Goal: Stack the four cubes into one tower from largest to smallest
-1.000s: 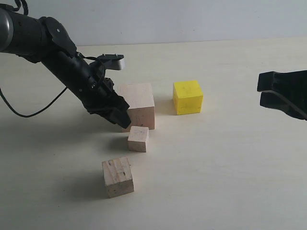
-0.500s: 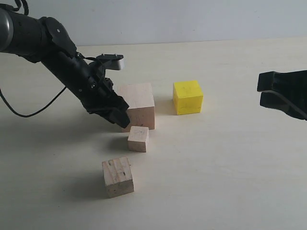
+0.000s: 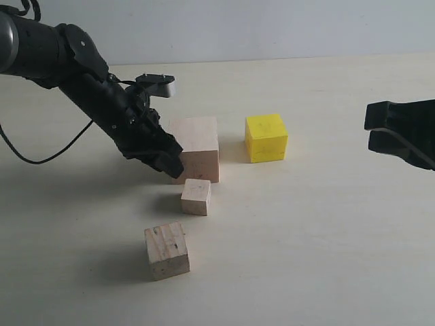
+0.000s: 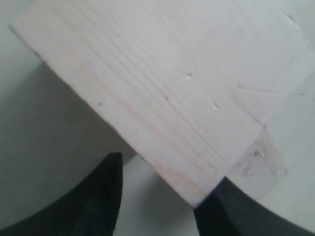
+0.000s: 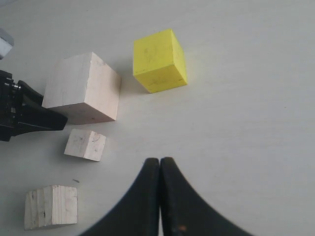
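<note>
The large pale wood cube sits on the table, filling the left wrist view. My left gripper is low at its left front corner, open; the corner lies against one fingertip, while the other fingertip is clear of it. The yellow cube stands alone to the right. The small wood cube lies just in front of the large one. The medium striped cube is nearest the front. My right gripper hovers shut and empty at the far right.
The pale tabletop stretches between the cubes and the right gripper. A black cable trails from the left arm across the table's left side. A plain wall closes the back.
The left gripper has edged very slightly back and left along the large cube's corner. The large cube has turned slightly; the other cubes and the right arm have not moved.
</note>
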Robot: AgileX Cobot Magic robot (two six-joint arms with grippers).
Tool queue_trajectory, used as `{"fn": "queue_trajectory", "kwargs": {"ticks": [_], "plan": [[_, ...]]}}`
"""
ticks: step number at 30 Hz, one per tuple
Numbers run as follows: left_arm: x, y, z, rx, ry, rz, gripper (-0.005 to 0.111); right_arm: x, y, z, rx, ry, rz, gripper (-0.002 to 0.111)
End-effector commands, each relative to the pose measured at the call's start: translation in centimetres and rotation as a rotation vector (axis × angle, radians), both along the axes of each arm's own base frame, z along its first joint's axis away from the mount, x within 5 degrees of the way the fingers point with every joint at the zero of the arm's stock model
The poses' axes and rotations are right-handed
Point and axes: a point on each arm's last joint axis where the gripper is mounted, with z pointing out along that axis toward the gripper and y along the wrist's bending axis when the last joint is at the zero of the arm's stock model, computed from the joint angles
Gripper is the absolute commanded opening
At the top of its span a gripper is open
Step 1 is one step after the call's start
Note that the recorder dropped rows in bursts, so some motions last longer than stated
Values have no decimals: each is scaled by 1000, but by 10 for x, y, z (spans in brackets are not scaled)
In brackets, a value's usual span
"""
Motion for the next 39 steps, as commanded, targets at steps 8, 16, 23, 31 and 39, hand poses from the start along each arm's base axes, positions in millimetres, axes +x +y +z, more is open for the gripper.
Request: {"fn": "queue_trajectory", "kwargs": {"ticks": [8, 16, 23, 31, 39], "plan": [[1, 1, 1, 28, -15, 20, 44, 1, 0, 2, -4, -17, 7, 0], [-1, -6, 5, -60, 1, 4, 44, 1, 0, 2, -4, -17, 7, 0], [-1, -7, 6, -78, 0, 5, 44, 1, 0, 2, -4, -17, 7, 0], [0, -7, 6, -78, -12, 11, 44, 1, 0, 2, -4, -17, 7, 0], [3, -7, 5, -74, -39, 25, 44, 1, 0, 2, -4, -17, 7, 0]]}}
